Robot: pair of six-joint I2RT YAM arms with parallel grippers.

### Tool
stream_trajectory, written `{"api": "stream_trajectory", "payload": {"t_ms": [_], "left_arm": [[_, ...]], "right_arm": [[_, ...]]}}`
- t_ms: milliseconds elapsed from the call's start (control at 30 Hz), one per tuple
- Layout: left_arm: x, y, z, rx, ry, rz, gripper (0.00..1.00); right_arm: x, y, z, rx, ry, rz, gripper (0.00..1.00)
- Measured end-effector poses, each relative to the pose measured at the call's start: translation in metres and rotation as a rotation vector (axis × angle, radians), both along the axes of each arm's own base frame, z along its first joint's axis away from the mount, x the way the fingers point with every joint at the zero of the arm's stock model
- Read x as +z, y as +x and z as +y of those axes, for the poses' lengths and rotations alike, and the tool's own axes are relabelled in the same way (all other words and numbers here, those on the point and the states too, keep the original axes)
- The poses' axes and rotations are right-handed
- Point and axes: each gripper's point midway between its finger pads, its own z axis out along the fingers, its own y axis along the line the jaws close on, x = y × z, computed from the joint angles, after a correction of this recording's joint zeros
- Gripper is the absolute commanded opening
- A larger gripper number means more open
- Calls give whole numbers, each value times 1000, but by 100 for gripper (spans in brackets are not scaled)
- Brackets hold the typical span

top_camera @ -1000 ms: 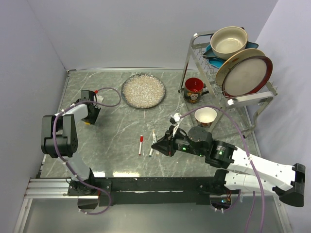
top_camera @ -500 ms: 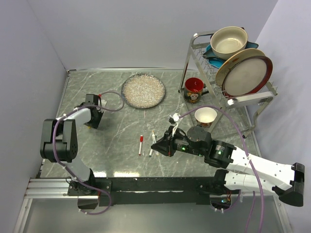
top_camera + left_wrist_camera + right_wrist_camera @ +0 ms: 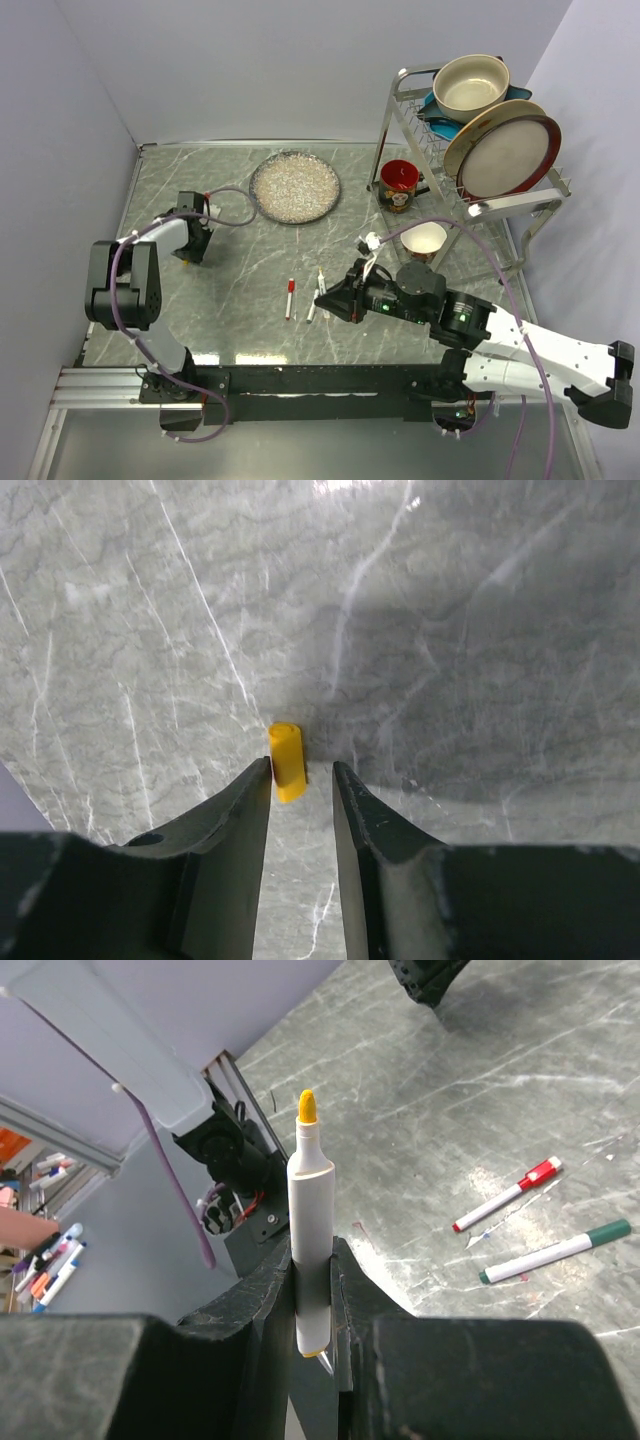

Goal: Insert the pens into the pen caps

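Observation:
A small orange-yellow pen cap (image 3: 286, 762) lies on the grey marble table, between the fingertips of my left gripper (image 3: 300, 772). The jaws are open a little wider than the cap, which touches the left finger. In the top view my left gripper (image 3: 189, 252) is at the table's left. My right gripper (image 3: 326, 296) is shut on a white pen with an uncovered yellow tip (image 3: 309, 1230), held upright above the table. A pen with a red cap (image 3: 290, 298) and a pen with a green cap (image 3: 555, 1252) lie side by side at the centre.
A speckled plate (image 3: 295, 186) lies at the back centre. A red mug (image 3: 400, 185) and a white cup (image 3: 424, 240) stand at the right. Behind them is a dish rack (image 3: 400, 110) holding a bowl and a large plate.
My left gripper has shifted slightly right and towards the near edge over the yellow cap. My right gripper has barely moved with the pen.

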Motion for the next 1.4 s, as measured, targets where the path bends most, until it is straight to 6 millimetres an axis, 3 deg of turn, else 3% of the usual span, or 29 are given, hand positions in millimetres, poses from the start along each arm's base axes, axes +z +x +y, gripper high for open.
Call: {"api": "stream_trajectory", "payload": {"t_ms": [267, 467, 567, 767, 867, 1000, 1133, 1233, 1400], "left_arm": [[-1, 4, 5, 62, -95, 3, 34], [-7, 3, 1, 96, -138, 65, 19], [-9, 6, -4, 118, -147, 112, 3], [-3, 9, -11, 147, -124, 100, 1], [-2, 8, -28, 160, -160, 84, 1], [2, 6, -69, 158, -287, 76, 1], [11, -15, -118, 116, -455, 97, 1], [37, -30, -152, 72, -603, 66, 1], [112, -26, -184, 19, -845, -147, 1]], "right_arm": [[10, 0, -8, -20, 25, -16, 2], [10, 1, -10, -29, 23, -17, 2], [11, 1, -12, -34, 28, -17, 2], [11, 0, -16, -46, 33, 1, 1], [10, 0, -18, -58, 30, 13, 0], [9, 0, -21, -69, 33, 28, 0], [-5, -4, -19, -63, 19, 55, 0], [-24, -14, -14, -34, -12, 86, 0], [-34, -23, -1, -5, -57, 97, 0]]}}
